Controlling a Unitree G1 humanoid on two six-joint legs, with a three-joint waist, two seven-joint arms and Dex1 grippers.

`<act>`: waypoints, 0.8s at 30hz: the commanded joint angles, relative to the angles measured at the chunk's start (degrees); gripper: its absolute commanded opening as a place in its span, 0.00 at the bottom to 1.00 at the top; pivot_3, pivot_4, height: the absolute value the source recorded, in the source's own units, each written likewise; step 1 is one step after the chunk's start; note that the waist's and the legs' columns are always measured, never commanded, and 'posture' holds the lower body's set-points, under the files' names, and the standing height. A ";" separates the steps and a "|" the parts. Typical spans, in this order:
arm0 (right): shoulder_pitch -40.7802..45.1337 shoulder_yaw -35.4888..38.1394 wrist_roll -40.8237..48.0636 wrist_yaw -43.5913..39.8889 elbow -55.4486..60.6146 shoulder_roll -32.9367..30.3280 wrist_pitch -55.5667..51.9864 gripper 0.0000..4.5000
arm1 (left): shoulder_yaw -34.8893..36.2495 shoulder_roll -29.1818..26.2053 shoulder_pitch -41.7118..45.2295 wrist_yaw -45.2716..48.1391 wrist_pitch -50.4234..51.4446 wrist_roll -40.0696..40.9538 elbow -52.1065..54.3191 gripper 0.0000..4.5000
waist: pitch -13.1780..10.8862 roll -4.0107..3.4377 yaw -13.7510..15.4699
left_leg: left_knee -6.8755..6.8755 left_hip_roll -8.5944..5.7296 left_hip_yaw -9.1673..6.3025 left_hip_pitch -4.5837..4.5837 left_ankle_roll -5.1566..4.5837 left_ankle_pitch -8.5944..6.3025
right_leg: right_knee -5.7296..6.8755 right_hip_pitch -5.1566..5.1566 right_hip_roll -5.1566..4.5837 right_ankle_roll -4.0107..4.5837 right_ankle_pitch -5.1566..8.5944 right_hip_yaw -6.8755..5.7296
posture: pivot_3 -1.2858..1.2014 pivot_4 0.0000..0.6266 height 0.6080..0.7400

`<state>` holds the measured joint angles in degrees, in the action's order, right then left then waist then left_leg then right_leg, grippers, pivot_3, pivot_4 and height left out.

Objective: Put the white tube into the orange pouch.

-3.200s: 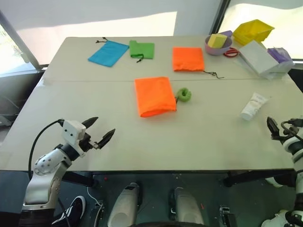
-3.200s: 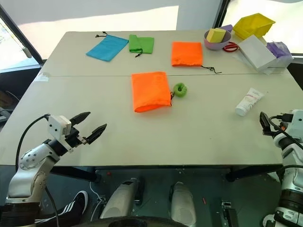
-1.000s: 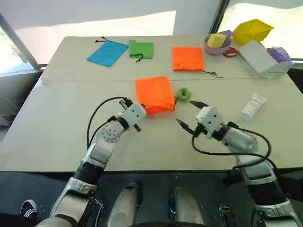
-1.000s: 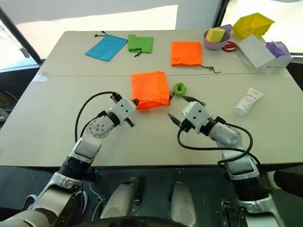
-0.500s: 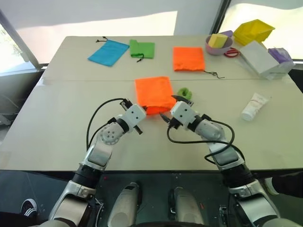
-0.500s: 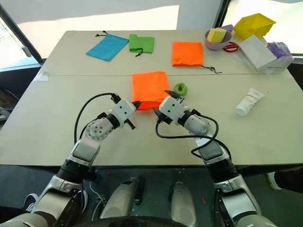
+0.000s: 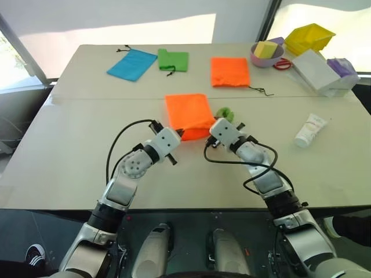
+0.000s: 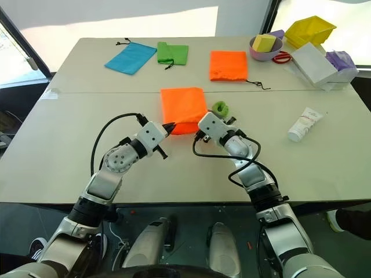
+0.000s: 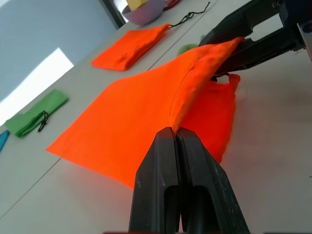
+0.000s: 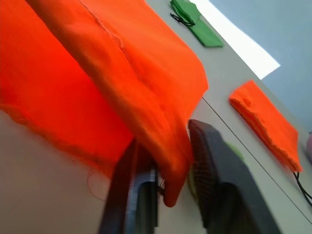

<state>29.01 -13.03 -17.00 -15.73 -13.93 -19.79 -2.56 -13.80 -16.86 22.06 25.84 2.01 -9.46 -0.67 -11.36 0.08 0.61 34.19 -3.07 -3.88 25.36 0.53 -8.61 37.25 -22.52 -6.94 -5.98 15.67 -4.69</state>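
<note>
A long pale grey worktop [image 7: 87,150] fills the room's middle, with a seam running across it just behind the orange pouch [image 7: 188,113]. Beyond the far edge stand light wall panels and a dark upright post; the floor beneath is dark.

The pouch lies near the middle of the worktop, its near edge lifted off the surface. The left hand [image 9: 176,139] has its fingers pressed together on the top layer of fabric at the pouch's near left corner. The right hand [image 10: 170,161] is closing on the near right corner of the same edge, its two fingers still partly open with orange fabric bunched between them. A lime-green ring [image 7: 225,113] sits just beside the pouch's right side, close behind the right hand.

The white tube [image 7: 311,129] lies flat well to the right of the pouch, near the worktop's right edge, apart from both hands.

Behind the pouch, past the seam, a smaller orange pouch [image 7: 229,72] lies with a dark cord trailing off its right corner. To the far left of that are a green pouch [image 7: 173,59] and a blue pouch [image 7: 132,63], near each other. Far right of the pouch, at the back corner, sit a purple bowl [image 7: 266,57] with a yellow block in it, a yellow bin [image 7: 309,37], a white box [image 7: 316,70] and something red between bowl and box.
</note>
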 commanded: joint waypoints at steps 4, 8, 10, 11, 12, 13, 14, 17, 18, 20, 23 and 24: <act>-0.87 1.73 0.88 -1.37 3.72 -1.49 -0.08 0.01 | 1.46 -1.41 -1.87 1.11 -0.47 1.37 4.73 0.00 | 0.00 0.00 -0.05 | 0.00 0.00 0.02 -0.01 0.00 0.00 | 0.00 0.00 0.00 0.00 0.00 0.02 | 0.52 0.24 1.00; -2.13 2.65 1.42 -4.20 9.12 -3.16 -2.41 0.01 | 3.70 -3.39 -4.35 4.84 1.86 6.09 9.67 0.00 | 0.00 -0.01 -0.10 | 0.00 0.06 0.04 -0.01 0.00 0.00 | 0.02 -0.04 0.01 0.00 0.00 0.07 | 0.52 0.24 1.00; -3.28 3.07 2.20 -5.91 13.12 -3.68 -4.47 0.01 | 4.24 -5.14 -5.28 6.30 1.95 6.83 11.05 0.00 | 0.01 -0.02 -0.08 | 0.00 0.10 0.04 -0.01 0.00 0.00 | 0.02 -0.04 0.03 0.00 0.00 0.08 | 0.52 0.24 1.00; -4.04 2.87 2.19 -6.87 14.88 -4.28 -4.82 0.01 | 4.48 -5.79 -5.59 6.84 2.16 7.37 11.65 0.00 | 0.01 -0.02 -0.04 | 0.00 0.13 0.03 -0.01 0.00 0.00 | 0.02 -0.04 0.05 0.01 0.00 0.08 | 0.52 0.24 1.00; -4.77 2.51 1.99 -7.76 16.22 -5.05 -4.89 0.01 | 4.58 -6.33 -5.85 7.38 2.36 7.94 12.18 0.00 | 0.01 -0.02 -0.04 | 0.00 0.13 0.02 -0.02 0.00 0.00 | 0.02 -0.04 0.05 0.01 0.01 0.08 | 0.52 0.24 1.00; -5.58 2.12 1.39 -8.45 17.32 -6.03 -4.74 0.01 | 4.60 -6.79 -6.12 7.74 2.48 8.30 12.71 0.00 | 0.01 -0.02 0.04 | 0.00 0.14 0.02 -0.01 0.00 0.00 | 0.02 -0.04 0.05 0.02 0.01 0.07 | 0.52 0.24 1.00; -6.43 1.97 1.09 -9.15 18.25 -6.92 -4.76 0.01 | 4.53 -7.15 -6.42 8.07 2.63 8.63 13.29 0.00 | 0.01 -0.02 0.17 | 0.00 0.14 0.03 -0.01 0.00 -0.01 | 0.01 -0.04 0.05 0.02 0.01 0.08 | 0.52 0.24 1.00; -8.97 3.52 2.43 -10.83 20.92 -8.54 -6.56 0.01 | 4.25 -7.82 -7.20 8.92 3.98 9.48 14.98 0.00 | 0.01 -0.02 0.13 | 0.01 0.12 0.03 0.00 0.01 -0.01 | -0.06 -0.01 0.03 0.04 0.01 0.09 | 0.52 0.24 1.00; -9.53 3.83 2.64 -11.17 21.63 -8.95 -6.82 0.01 | 4.20 -7.97 -7.54 9.24 4.12 9.84 15.51 0.00 | 0.01 -0.02 0.10 | 0.01 0.12 0.04 0.00 0.01 -0.01 | -0.07 -0.01 0.03 0.04 0.01 0.11 | 0.52 0.24 1.00; -10.38 4.42 2.99 -11.72 22.90 -9.82 -7.57 0.01 | 3.71 -8.53 -8.35 10.11 4.58 10.10 16.47 0.00 | 0.01 -0.02 0.05 | 0.01 0.14 0.04 0.00 0.01 -0.01 | -0.06 -0.02 0.04 0.06 -0.01 0.12 | 0.52 0.24 1.00; -10.68 4.14 2.68 -11.39 22.14 -10.63 -6.85 0.01 | 3.20 -8.80 -10.40 11.66 4.12 11.79 17.65 0.00 | 0.01 -0.02 -0.06 | 0.00 0.22 0.06 -0.01 0.01 -0.01 | -0.05 -0.04 0.07 0.08 -0.02 0.12 | 0.52 0.24 1.00; -10.64 3.94 2.49 -11.27 21.78 -10.84 -6.48 0.01 | 3.15 -8.81 -10.76 11.83 4.33 12.05 17.80 0.00 | 0.01 -0.02 -0.01 | 0.00 0.25 0.07 -0.01 0.01 -0.01 | -0.05 -0.05 0.09 0.10 -0.03 0.12 | 0.52 0.24 1.00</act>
<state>18.38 -12.57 -14.14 -27.93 7.75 -29.19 -8.96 -12.33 -24.74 11.86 37.46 6.02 1.89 15.52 -11.35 0.07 0.60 34.20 -2.80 -3.80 25.36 0.54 -8.63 37.20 -22.57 -6.85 -5.86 15.63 -4.57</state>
